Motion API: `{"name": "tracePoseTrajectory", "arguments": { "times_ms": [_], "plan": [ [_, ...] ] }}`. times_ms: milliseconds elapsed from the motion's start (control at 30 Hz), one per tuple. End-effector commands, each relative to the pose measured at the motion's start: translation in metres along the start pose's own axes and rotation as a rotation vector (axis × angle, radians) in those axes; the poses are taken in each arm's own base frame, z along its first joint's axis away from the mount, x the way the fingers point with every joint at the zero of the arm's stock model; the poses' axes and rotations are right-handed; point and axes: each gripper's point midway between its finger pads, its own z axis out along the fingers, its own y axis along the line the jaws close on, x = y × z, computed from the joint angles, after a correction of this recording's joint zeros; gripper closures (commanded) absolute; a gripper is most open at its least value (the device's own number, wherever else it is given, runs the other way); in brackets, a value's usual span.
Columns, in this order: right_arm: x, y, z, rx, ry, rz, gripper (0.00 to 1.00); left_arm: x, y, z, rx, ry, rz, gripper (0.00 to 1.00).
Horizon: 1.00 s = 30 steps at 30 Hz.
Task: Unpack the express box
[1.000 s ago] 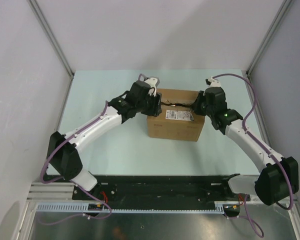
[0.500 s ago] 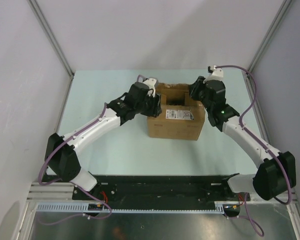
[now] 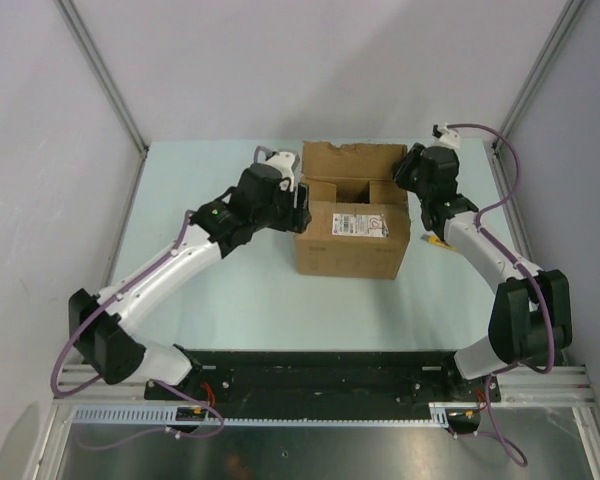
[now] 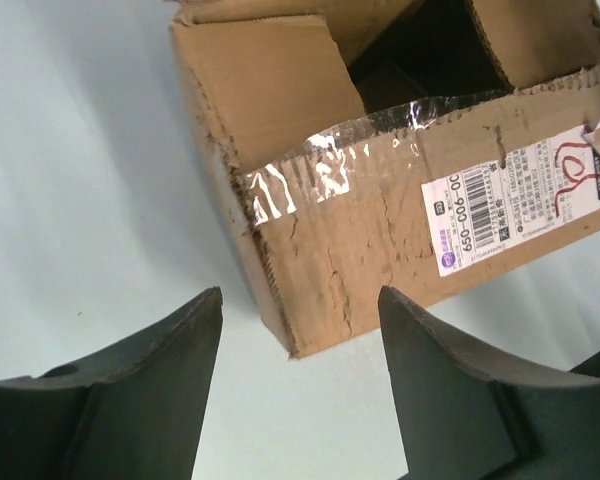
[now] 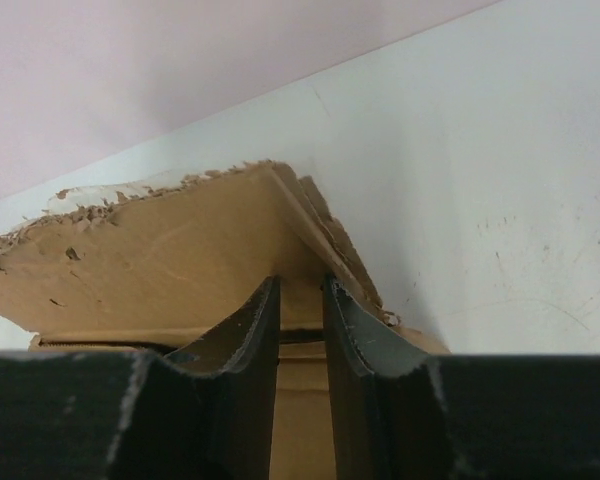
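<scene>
The express box [image 3: 352,240], a brown carton with a white label, stands mid-table with its top open. Its far flap [image 3: 352,157] is folded back and the inside is dark. My left gripper [image 3: 300,207] is open and empty beside the box's left near corner. In the left wrist view the left gripper [image 4: 300,297] frames that corner of the box [image 4: 380,240]. My right gripper [image 3: 406,177] is at the far right corner. In the right wrist view the right gripper [image 5: 300,287] is slightly open at the cardboard of a flap [image 5: 160,260].
A small yellow item [image 3: 436,240] lies on the table under my right forearm. Grey walls and metal frame posts [image 3: 102,75] close in the pale green table [image 3: 230,290] on three sides. Torn clear tape [image 4: 310,170] hangs on the box's edge.
The box's top has gone from closed to open, with the far flap folded back. My right gripper moved toward the far right corner. My left gripper drew back left from the box.
</scene>
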Motion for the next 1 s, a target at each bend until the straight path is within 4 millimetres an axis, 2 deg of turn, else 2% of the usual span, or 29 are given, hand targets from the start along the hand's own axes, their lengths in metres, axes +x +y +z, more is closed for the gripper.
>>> {"name": "tracePoseTrajectory", "arguments": {
  "times_ms": [0, 133, 167, 233, 433, 567, 700, 733, 800, 900, 933, 967],
  "plan": [
    [-0.025, 0.009, 0.002, -0.039, -0.044, 0.063, 0.72, -0.027, 0.016, -0.033, -0.077, -0.129, -0.048, 0.3],
    [-0.033, 0.005, 0.001, -0.043, -0.048, 0.087, 0.72, -0.019, 0.033, -0.051, -0.141, -0.173, -0.091, 0.34],
    [-0.036, -0.001, 0.001, -0.036, -0.05, 0.1, 0.72, -0.012, 0.038, -0.052, -0.158, -0.169, -0.107, 0.36],
    [-0.039, -0.007, -0.001, -0.029, -0.043, 0.112, 0.71, -0.01, 0.045, -0.058, -0.186, -0.19, -0.13, 0.38],
    [-0.059, -0.039, -0.009, 0.006, -0.056, 0.141, 0.7, 0.021, 0.052, -0.051, -0.201, -0.14, -0.213, 0.46],
    [-0.052, -0.055, -0.005, 0.03, -0.021, 0.174, 0.7, 0.048, 0.057, -0.04, -0.214, -0.079, -0.253, 0.51],
    [-0.033, -0.074, 0.009, 0.081, 0.031, 0.267, 0.73, 0.065, 0.059, -0.034, -0.216, -0.035, -0.274, 0.52],
    [-0.032, -0.072, 0.01, 0.069, 0.042, 0.307, 0.74, 0.067, 0.058, -0.032, -0.212, -0.024, -0.283, 0.52],
    [-0.028, -0.057, 0.007, -0.01, 0.082, 0.311, 0.75, 0.072, 0.059, -0.028, -0.21, -0.005, -0.287, 0.52],
    [-0.042, -0.024, -0.008, -0.156, 0.056, 0.214, 0.72, 0.072, 0.058, -0.025, -0.207, 0.005, -0.292, 0.52],
    [-0.052, -0.014, -0.018, -0.186, 0.028, 0.184, 0.7, 0.073, 0.059, -0.021, -0.213, 0.015, -0.29, 0.52],
    [-0.055, -0.013, -0.021, -0.167, 0.008, 0.168, 0.61, 0.07, 0.059, -0.021, -0.211, 0.013, -0.291, 0.52]
  ]
}}
